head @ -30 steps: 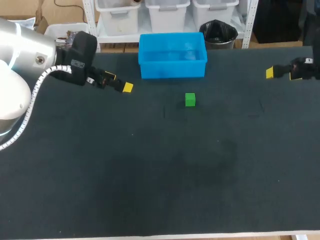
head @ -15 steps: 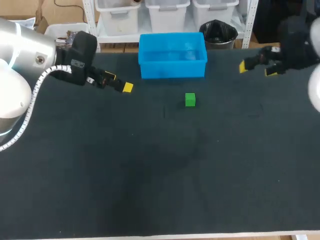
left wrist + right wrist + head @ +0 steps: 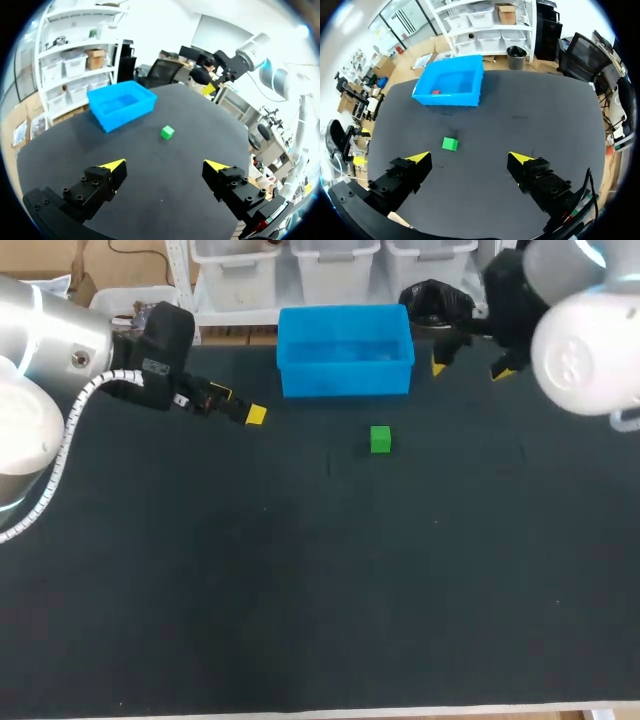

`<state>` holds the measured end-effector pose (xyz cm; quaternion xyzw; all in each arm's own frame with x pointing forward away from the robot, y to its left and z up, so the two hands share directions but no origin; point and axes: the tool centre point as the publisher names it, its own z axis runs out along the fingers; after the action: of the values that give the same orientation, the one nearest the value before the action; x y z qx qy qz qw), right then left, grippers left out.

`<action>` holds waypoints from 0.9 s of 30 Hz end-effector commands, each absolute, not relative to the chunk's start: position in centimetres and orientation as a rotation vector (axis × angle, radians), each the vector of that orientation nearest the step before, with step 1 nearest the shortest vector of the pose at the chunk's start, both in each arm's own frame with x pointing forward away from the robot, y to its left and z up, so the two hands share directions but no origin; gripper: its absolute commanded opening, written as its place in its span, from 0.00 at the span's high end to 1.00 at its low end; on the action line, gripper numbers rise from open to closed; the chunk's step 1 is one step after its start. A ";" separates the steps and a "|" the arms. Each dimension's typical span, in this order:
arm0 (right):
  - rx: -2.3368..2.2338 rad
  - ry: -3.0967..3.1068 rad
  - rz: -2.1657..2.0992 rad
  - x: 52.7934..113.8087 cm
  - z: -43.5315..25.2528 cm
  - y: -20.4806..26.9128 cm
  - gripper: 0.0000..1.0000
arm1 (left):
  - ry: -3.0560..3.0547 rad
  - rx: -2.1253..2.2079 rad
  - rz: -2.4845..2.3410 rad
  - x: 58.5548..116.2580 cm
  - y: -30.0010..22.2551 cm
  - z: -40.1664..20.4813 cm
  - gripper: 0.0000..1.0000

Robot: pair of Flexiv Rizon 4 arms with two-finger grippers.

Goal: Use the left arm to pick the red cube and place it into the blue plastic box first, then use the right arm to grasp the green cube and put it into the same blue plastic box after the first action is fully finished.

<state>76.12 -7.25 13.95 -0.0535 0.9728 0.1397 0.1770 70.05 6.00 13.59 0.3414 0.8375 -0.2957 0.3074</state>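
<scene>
The blue plastic box (image 3: pixel 345 378) stands at the back middle of the table. In the right wrist view a small red cube (image 3: pixel 436 92) lies inside the blue box (image 3: pixel 447 100). On the mat in front of the box sits the green cube (image 3: pixel 380 439), alone and untouched. My left gripper (image 3: pixel 238 405) is open and empty, left of the box. My right gripper (image 3: pixel 470 370) is open, above the table just right of the box. From the right wrist, the green cube (image 3: pixel 450 144) lies ahead of the right gripper (image 3: pixel 470 157). From the left wrist, the box (image 3: pixel 121 104) and cube (image 3: pixel 167 132) lie ahead of the left gripper (image 3: pixel 165 167).
The dark mat (image 3: pixel 320 580) covers the table, with nothing else on it in front of the cube. The table's front edge (image 3: pixel 320 710) runs along the near side. My right arm (image 3: pixel 250 50) shows beyond the cube in the left wrist view.
My right arm has swung in from the table's right edge toward the blue box, its gripper still open. The left arm and the green cube have not moved.
</scene>
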 end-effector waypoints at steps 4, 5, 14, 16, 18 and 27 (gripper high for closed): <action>-0.162 2.892 0.175 78.1 14.1 -5.1 0.00 | 2.204 0.902 -0.789 70.0 6.1 13.4 0.00; -0.167 2.908 0.162 78.3 14.1 -4.8 0.00 | 2.204 0.902 -0.789 70.0 6.1 13.4 0.00; -0.189 2.980 0.089 79.6 13.7 -2.9 0.00 | 2.204 0.902 -0.789 70.0 6.1 13.4 0.00; -0.195 2.995 0.085 79.7 13.5 -2.6 0.00 | 2.204 0.902 -0.789 70.0 6.1 13.4 0.00; -0.177 3.015 0.087 79.8 13.5 -2.4 0.00 | 2.204 0.902 -0.789 70.0 6.1 13.4 0.00; -0.203 3.094 0.110 79.8 12.9 -1.4 0.00 | 2.204 0.902 -0.789 70.0 6.1 13.4 0.00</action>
<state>79.18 -1.84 12.98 -0.0636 0.9953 0.0386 0.0616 70.07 6.03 13.57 0.3414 0.8374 -0.2960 0.3074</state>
